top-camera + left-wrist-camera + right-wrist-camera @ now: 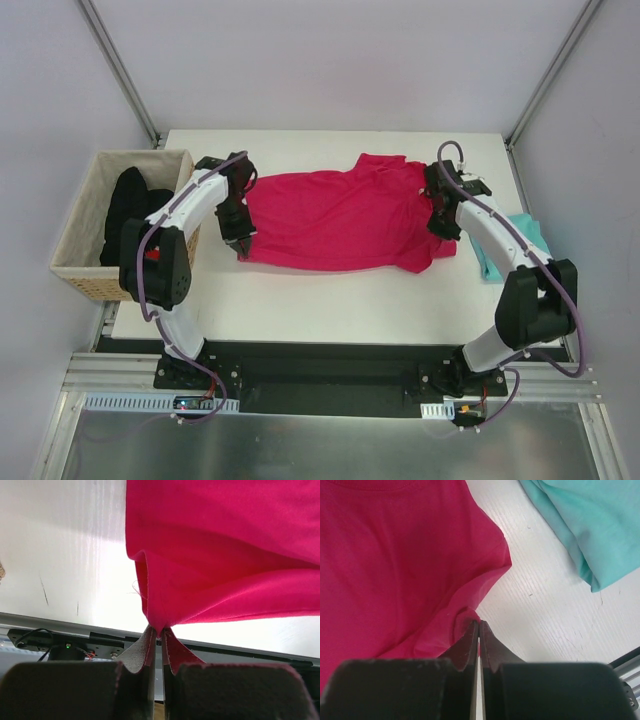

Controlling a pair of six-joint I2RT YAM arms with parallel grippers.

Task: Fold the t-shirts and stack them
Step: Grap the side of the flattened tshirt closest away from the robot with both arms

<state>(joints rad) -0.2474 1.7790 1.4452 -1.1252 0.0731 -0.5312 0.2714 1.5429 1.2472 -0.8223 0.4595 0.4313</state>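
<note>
1. Top external view: the crimson-pink t-shirt point(340, 220) lies spread crosswise in the middle of the counter point(330, 305), rumpled and not yet folded. The teal t-shirt point(522, 235) sits bunched near the right edge, partly hidden by the right arm.
2. Left pincer point(160, 634) is clamped tight on a hem corner at the pink shirt's left end. Right pincer point(479, 629) pinches a thin edge at its right end (by a sleeve, I judge).
3. Step in hand, as I read it: stretching the shirt flat before a first fold.
4. Next, both arms should move together, keeping the cloth taut.
5. Cloth: thin, soft, matte knit, draping in loose pleats.
</note>
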